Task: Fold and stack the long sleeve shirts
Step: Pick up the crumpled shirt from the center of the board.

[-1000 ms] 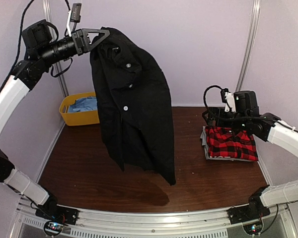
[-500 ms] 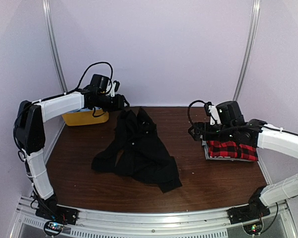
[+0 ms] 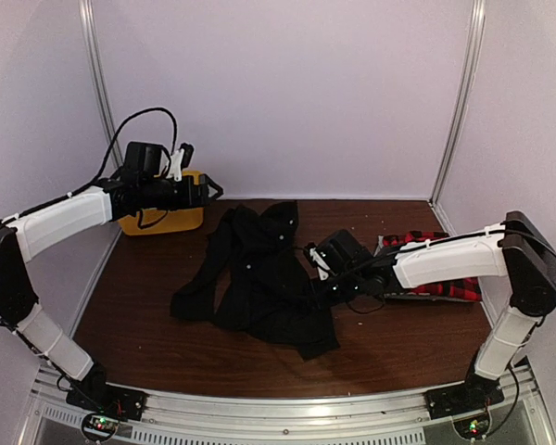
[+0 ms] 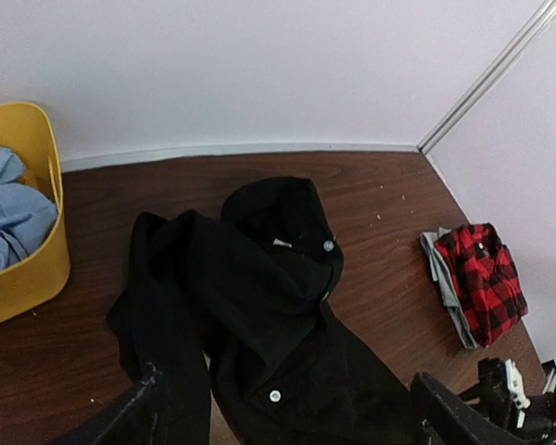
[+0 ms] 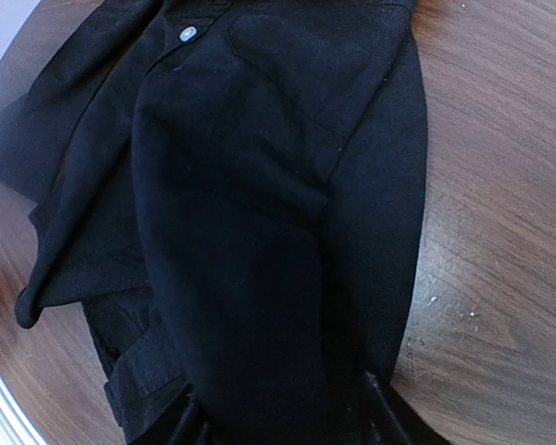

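Left gripper [image 4: 292, 422] open wide, both fingers far apart at the bottom of the left wrist view, nothing between them, held up in the air over the far-left part of the table [image 3: 139, 315], just in front of the yellow bin [image 3: 171, 221]. Right gripper [image 5: 283, 417] down low on the black shirt [image 3: 264, 278], fingers apart, one on each side of a raised ridge of black cloth; cannot tell if the cloth is actually pinched or only straddled. Right arm reaches across from the right, passing over the plaid shirt [image 4: 482, 278]. Black shirt lies crumpled and unfolded around the middle of the table, collar end toward the back wall, one sleeve trailing out to the front left, lower edge bunched toward the front right. White buttons show on it, one near the collar [image 4: 329, 246], one lower on the placket [image 4: 274, 396]. Red-and-black plaid shirt sits folded at the right side of the table near the right wall, on top of a grey folded cloth [image 4: 442, 269] that sticks out at its left edge; well apart from the black shirt. Yellow bin at the back-left corner holds light blue fabric [image 4: 9, 209]. Brown wood table surface, white walls around.
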### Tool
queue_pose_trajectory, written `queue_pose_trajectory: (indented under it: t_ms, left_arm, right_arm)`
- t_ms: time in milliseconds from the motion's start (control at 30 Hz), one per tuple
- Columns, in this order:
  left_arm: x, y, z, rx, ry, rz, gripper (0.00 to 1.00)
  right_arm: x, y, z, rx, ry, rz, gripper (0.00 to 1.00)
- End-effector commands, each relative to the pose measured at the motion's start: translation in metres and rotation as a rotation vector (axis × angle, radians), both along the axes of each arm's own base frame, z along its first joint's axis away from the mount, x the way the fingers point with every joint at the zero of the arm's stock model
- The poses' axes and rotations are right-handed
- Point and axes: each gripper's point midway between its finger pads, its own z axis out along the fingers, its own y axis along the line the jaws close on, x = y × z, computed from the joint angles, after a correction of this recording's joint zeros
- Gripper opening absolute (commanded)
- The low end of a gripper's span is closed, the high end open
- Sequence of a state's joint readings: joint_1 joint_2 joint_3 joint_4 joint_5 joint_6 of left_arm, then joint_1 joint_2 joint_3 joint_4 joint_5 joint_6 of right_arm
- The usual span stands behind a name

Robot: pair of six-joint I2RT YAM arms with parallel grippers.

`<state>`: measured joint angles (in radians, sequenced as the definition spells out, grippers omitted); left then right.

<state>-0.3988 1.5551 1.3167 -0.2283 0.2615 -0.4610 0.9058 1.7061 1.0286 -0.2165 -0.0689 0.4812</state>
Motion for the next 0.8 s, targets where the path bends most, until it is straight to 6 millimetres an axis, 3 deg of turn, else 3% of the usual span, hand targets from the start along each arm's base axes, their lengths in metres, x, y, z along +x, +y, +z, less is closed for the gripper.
queue_pose_trajectory:
  t_ms: [0,33,133,333,400,433,500,633,700,767]
  left_arm:
    - [-0.033,-0.016,-0.039,-0.011,0.047,-0.120,0.89]
    - [-0.039,-0.020,-0.044,-0.008,0.049,-0.139,0.88]
    - [-0.054,-0.028,-0.068,0.017,0.080,-0.170,0.85]
    - [-0.063,-0.018,-0.118,0.145,0.146,-0.127,0.80]
    - [-0.060,-0.011,-0.137,0.206,0.177,-0.094,0.79]
    - [-0.060,-0.008,-0.148,0.234,0.204,-0.080,0.79]
    - [-0.060,-0.009,-0.163,0.258,0.242,-0.081,0.78]
    - [-0.060,-0.014,-0.180,0.300,0.259,-0.059,0.78]
    - [-0.060,-0.019,-0.184,0.295,0.257,-0.066,0.78]
    - [-0.061,-0.025,-0.189,0.296,0.262,-0.079,0.77]
  right_arm:
    - [0.001,0.000,0.011,-0.016,-0.009,0.006,0.38]
    - [0.005,-0.007,0.017,-0.039,-0.025,-0.009,0.27]
    - [0.030,-0.059,0.041,-0.171,-0.084,-0.138,0.00]
    - [0.096,-0.184,0.101,-0.367,-0.189,-0.429,0.00]
    - [0.112,-0.217,0.110,-0.439,-0.207,-0.512,0.11]
    - [0.116,-0.223,0.112,-0.467,-0.212,-0.530,0.19]
    - [0.122,-0.215,0.115,-0.455,-0.215,-0.522,0.42]
    - [0.109,-0.146,0.113,-0.317,-0.272,-0.375,0.85]
    - [0.088,-0.104,0.104,-0.269,-0.271,-0.267,0.90]
    - [0.071,-0.078,0.090,-0.233,-0.244,-0.186,0.90]
